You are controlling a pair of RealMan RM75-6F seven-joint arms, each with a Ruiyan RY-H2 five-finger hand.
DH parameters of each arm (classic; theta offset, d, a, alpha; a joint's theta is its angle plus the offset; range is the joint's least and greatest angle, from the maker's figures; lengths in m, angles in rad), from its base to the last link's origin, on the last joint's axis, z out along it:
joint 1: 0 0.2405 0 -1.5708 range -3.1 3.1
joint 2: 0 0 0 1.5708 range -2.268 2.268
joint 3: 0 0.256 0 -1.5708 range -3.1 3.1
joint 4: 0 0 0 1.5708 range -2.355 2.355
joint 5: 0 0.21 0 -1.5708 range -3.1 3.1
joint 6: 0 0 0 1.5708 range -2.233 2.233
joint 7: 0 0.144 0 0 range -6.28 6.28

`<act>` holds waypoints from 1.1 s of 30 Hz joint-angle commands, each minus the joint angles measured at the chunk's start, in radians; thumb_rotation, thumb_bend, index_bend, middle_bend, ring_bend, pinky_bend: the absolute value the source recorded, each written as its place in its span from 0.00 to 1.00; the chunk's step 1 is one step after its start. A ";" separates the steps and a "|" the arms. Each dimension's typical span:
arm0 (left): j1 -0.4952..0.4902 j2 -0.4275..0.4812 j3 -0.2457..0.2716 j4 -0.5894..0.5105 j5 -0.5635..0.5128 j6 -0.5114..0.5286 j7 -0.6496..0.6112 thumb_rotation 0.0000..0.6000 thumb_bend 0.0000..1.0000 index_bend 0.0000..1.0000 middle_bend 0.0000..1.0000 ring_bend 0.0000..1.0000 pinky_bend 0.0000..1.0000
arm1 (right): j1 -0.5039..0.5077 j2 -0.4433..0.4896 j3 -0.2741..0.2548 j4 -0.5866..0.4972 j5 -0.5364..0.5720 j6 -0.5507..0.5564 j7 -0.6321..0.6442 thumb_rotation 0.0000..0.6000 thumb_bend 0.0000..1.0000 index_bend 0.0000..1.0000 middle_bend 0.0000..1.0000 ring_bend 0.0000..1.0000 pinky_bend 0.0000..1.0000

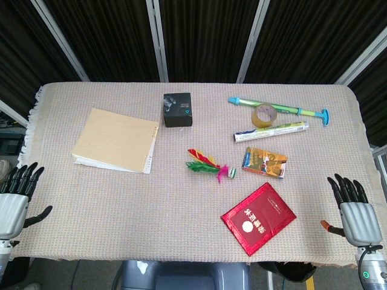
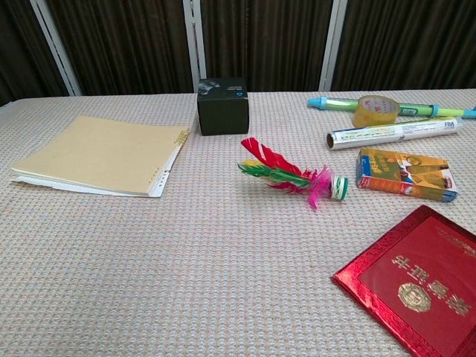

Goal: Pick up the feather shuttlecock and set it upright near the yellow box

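Note:
The feather shuttlecock lies on its side in the middle of the table, with red, green and yellow feathers pointing left and its round base to the right. Just right of the base lies the yellow box, flat on the cloth. My left hand hovers at the table's near left corner, fingers spread and holding nothing. At the near right corner my right hand is likewise spread and empty. Both are far from the shuttlecock. The chest view shows neither hand.
A red booklet lies in front of the box. A tan notebook is at the left and a black box at the back centre. Tape roll, foil tube and green-blue tube sit back right.

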 commanded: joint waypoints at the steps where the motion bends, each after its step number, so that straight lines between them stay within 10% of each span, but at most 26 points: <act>1: -0.002 -0.005 0.002 0.003 0.002 -0.004 0.005 0.96 0.19 0.00 0.00 0.00 0.00 | -0.001 0.002 0.001 -0.001 0.002 0.003 0.000 1.00 0.00 0.00 0.00 0.00 0.00; 18: 0.004 0.005 -0.007 0.009 0.005 0.023 -0.039 0.96 0.19 0.00 0.00 0.00 0.00 | 0.076 -0.051 -0.024 0.017 -0.148 -0.048 0.039 1.00 0.00 0.21 0.00 0.00 0.00; 33: 0.007 0.020 -0.026 0.024 -0.063 -0.005 -0.065 0.96 0.19 0.00 0.00 0.00 0.00 | 0.336 -0.253 0.096 0.012 -0.081 -0.338 -0.101 1.00 0.08 0.38 0.00 0.00 0.00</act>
